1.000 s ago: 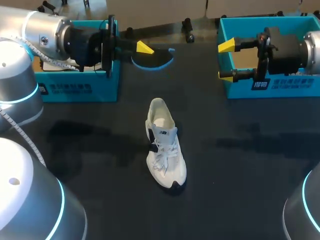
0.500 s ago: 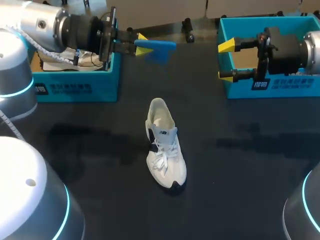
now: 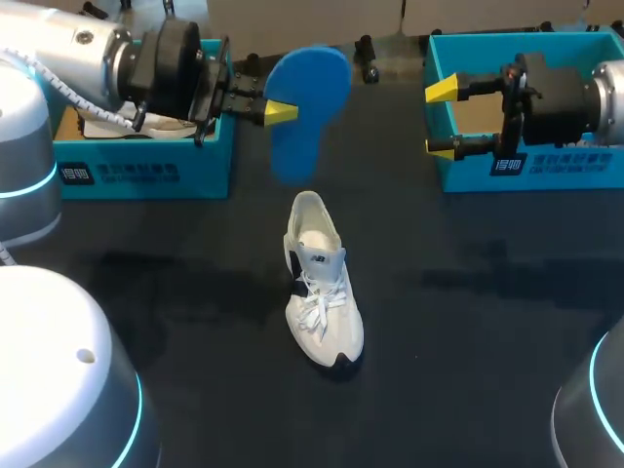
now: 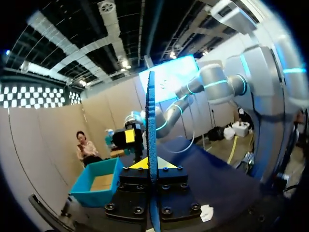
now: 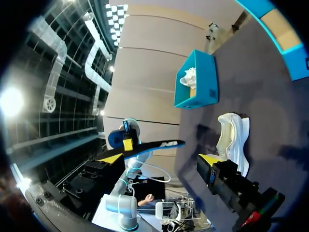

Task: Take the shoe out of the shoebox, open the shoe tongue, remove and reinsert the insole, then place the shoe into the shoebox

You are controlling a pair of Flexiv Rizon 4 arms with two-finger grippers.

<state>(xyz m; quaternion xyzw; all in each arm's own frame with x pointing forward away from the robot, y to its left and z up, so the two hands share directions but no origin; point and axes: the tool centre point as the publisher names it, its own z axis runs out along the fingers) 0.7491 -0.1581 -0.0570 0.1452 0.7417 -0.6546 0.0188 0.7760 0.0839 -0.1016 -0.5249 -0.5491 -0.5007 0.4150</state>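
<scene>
My left gripper point(image 3: 281, 111) is shut on a blue insole point(image 3: 309, 105), held in the air with its flat face toward the head camera, beyond the heel of the shoe. In the left wrist view the insole point(image 4: 151, 121) stands edge-on between the yellow tips of my left gripper point(image 4: 152, 164). The white shoe point(image 3: 322, 283) lies on the dark table, toe toward me, laces loose. My right gripper point(image 3: 443, 119) hovers open and empty in front of the right teal shoebox point(image 3: 575, 168). The right wrist view shows my right gripper point(image 5: 159, 163), the shoe point(image 5: 234, 137) and the insole point(image 5: 161, 145).
A second teal shoebox point(image 3: 146, 171) at the back left holds another white shoe point(image 3: 156, 122); it also shows in the right wrist view as a teal shoebox point(image 5: 200, 82). Dark tabletop lies bare around the shoe on all sides.
My left wrist has turned, swinging the insole from lying level and edge-on to hanging face-on above the shoe's heel end. The right arm and the shoe have stayed put.
</scene>
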